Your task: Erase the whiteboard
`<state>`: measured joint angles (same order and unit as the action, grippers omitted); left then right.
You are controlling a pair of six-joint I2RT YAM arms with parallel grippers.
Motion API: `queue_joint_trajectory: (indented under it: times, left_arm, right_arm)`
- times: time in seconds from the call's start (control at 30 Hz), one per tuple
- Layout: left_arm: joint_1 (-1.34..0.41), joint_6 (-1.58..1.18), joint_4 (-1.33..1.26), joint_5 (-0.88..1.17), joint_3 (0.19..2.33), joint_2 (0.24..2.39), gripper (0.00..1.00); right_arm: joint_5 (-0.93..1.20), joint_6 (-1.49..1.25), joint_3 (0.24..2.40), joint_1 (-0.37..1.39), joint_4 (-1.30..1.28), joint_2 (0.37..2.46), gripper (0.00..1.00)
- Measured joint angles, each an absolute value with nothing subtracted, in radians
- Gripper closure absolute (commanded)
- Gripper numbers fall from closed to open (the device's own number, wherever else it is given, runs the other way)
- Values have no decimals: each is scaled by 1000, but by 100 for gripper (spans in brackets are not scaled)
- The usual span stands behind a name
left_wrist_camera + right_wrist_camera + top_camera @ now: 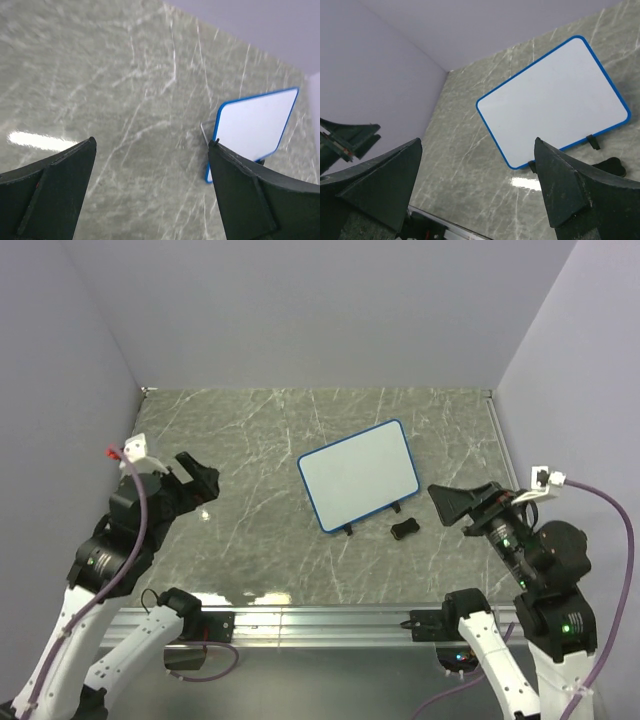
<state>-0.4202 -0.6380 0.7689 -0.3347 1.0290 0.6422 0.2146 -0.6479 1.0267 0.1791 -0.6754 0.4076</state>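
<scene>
The whiteboard lies tilted on the marble table, centre-right, its white face blank inside a blue rim, with two black clip feet on its near edge. It also shows in the left wrist view and in the right wrist view. My left gripper is open and empty, above the table well left of the board. My right gripper is open and empty, just right of the board's near right corner. No yellow eraser block is in view.
A small black object lies on the table just near of the board, between it and my right gripper, and also shows in the right wrist view. Lavender walls enclose the table on three sides. An aluminium rail runs along the near edge.
</scene>
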Motion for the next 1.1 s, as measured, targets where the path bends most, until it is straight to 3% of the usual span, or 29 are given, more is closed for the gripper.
queue_joint_trajectory:
  times: [0.37, 0.57, 0.83, 1.1]
  left_arm:
    - [-420, -514, 617, -444, 949, 540, 2]
    - [-420, -387, 369, -574, 702, 566, 1]
    - [-281, -198, -244, -596, 274, 686, 0]
    - [-110, -211, -767, -478, 112, 1003, 1]
  right_arm:
    - [204, -561, 1023, 181, -785, 344, 0]
    - [183, -536, 1068, 181, -812, 379, 0]
    - [165, -528, 1124, 181, -846, 395, 0]
    - [176, -525, 1147, 181, -894, 432, 0]
